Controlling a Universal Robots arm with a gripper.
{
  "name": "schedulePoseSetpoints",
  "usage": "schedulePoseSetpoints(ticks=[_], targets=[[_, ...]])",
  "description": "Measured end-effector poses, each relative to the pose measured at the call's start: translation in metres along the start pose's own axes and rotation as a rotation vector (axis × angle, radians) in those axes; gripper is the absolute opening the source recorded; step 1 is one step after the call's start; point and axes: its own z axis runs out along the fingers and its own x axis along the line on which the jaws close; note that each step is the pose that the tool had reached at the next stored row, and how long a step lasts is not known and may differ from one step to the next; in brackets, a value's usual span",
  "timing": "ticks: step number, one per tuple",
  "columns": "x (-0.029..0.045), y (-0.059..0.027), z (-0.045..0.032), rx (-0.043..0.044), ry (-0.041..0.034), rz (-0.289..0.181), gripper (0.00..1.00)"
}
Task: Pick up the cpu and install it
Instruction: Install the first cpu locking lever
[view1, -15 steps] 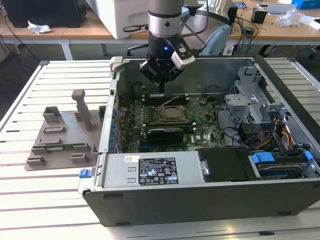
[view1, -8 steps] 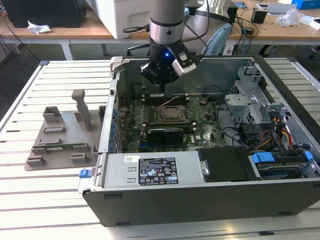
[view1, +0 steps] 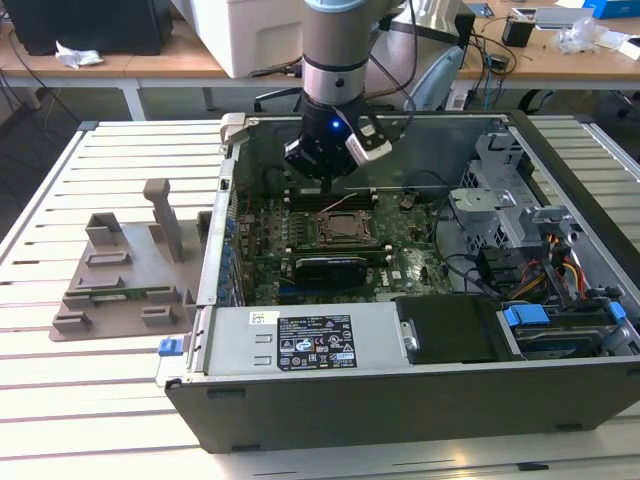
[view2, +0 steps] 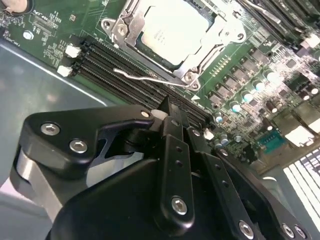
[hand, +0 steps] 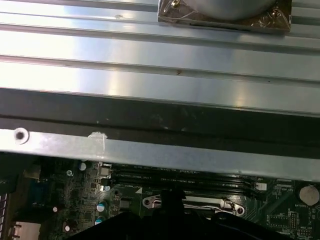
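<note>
Nearest us in the second wrist view, the gripper (view2: 172, 122) has its fingers drawn together on nothing, above the memory slots. The cpu (view2: 172, 27) sits in the socket (view2: 200, 62) at upper centre, frame open. We judge a stray descent could catch the lever (view2: 145, 77) or bend pins.

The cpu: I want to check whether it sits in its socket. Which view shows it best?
The second wrist view: the shiny silver square cpu lies in the metal socket frame, seen close. In the exterior view it is small, below the pincer.
</note>
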Motion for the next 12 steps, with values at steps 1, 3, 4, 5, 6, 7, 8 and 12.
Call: schedulePoseSetpoints(ticks=[1, 3, 4, 5, 6, 7, 8, 12], targets=[[-0.0007, -0.0004, 0.0033, -0.0001, 0.0002, 0.000, 0.11], [-0.0044, -0.0011, 0.0073, -0.0003, 0.0018, 0.000, 0.11], [-0.0082, -0.0018, 0.0108, -0.0003, 0.0037, 0.000, 0.11], [-0.0105, -0.0023, 0.0131, -0.0004, 0.0049, 0.000, 0.11], [-0.0122, -0.0026, 0.0146, -0.0005, 0.0057, 0.001, 0.11], [-0.0149, -0.0029, 0.0165, -0.0007, 0.0068, 0.001, 0.11], [-0.0172, -0.0033, 0.0177, -0.0008, 0.0078, 0.001, 0.11], [-0.0341, -0.0053, 0.0235, -0.0011, 0.0125, 0.001, 0.11]])
